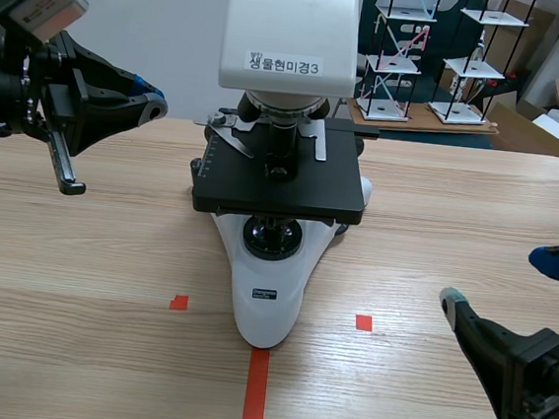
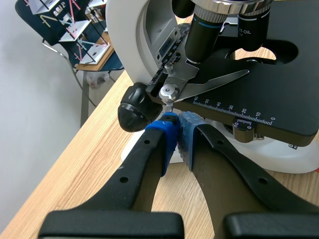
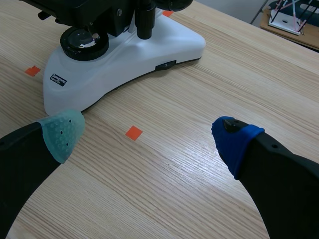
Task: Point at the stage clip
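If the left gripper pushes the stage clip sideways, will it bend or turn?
The stage clip is a thin metal blade, so it probably flexes. It hangs on one screw, so it likely pivots over the stage.

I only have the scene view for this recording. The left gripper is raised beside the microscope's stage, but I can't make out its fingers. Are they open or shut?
Observer: Shut. In the left wrist view, the left gripper has its pads pressed together with nothing between them.
Operator: What is the tip aimed at?
Observer: The stage clip. The tip sits right under the clip's silver screw. I cannot tell whether it touches.
Operator: Is anything else close to the tip?
Observer: Yes. A black knob on the microscope's side sits just beside the tip, apart from it.
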